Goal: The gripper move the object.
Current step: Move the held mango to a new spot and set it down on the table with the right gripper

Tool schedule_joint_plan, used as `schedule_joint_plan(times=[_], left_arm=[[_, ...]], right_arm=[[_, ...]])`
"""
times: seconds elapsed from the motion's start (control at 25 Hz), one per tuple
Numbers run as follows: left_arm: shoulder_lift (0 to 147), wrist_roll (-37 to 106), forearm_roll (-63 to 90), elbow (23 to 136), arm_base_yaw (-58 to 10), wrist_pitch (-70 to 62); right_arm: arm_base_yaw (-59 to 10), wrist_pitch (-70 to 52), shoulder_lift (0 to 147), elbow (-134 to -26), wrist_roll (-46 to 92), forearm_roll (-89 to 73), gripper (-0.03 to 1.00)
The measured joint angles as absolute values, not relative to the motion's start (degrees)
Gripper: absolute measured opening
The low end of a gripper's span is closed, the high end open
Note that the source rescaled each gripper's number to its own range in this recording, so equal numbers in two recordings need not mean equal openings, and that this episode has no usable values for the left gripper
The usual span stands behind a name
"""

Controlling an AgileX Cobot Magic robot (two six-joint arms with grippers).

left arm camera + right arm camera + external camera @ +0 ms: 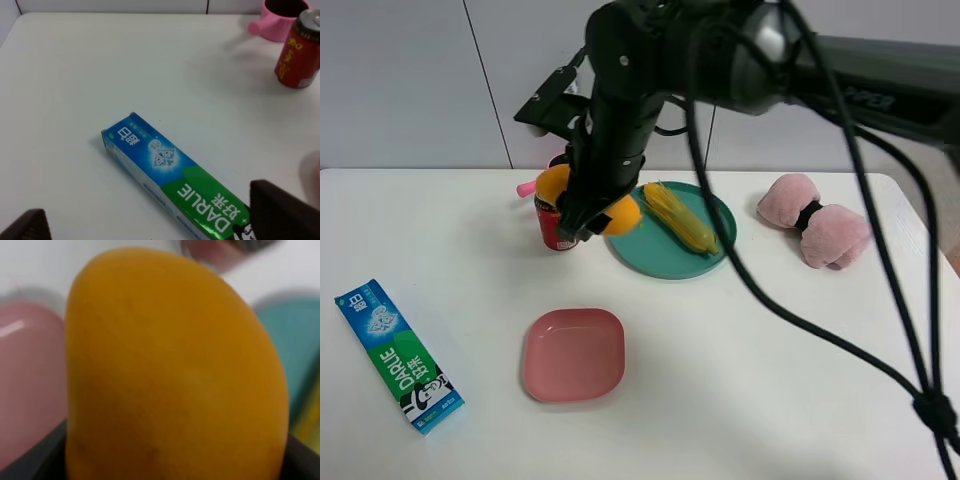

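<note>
The orange-yellow mango (623, 215) is held in my right gripper (582, 212), whose black arm reaches across from the right. It hangs above the table, over the left rim of the teal plate (665, 265) and beside the red soda can (556, 228). The arm hides the mango's middle. In the right wrist view the mango (175, 370) fills the picture, with dark fingers (30, 460) at its sides. My left gripper (150, 225) is open and empty, well above the blue-green toothpaste box (170, 175); it does not show in the exterior view.
A corn cob (682, 218) lies on the teal plate. A pink plate (574, 353) sits at the front middle, the toothpaste box (398, 356) at the front left, a pink bow plush (815, 220) at the right. A pink cup (280, 20) stands behind the can (299, 52).
</note>
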State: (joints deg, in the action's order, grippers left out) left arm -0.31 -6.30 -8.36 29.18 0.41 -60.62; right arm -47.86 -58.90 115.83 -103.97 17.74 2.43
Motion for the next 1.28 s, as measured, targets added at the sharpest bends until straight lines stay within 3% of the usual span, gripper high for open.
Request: schedule_joint_plan(times=[0.36, 1.28], left_arm=[[-0.3, -6.3, -8.4, 29.2, 0.4, -60.6], [-0.3, -6.3, -8.4, 29.2, 0.4, -60.6]], right_arm=[[-54.3, -52.6, 126.1, -111.9, 17.7, 2.2, 0.00], [-54.7, -27.4, 142.0, -111.9, 17.7, 0.0, 0.00]])
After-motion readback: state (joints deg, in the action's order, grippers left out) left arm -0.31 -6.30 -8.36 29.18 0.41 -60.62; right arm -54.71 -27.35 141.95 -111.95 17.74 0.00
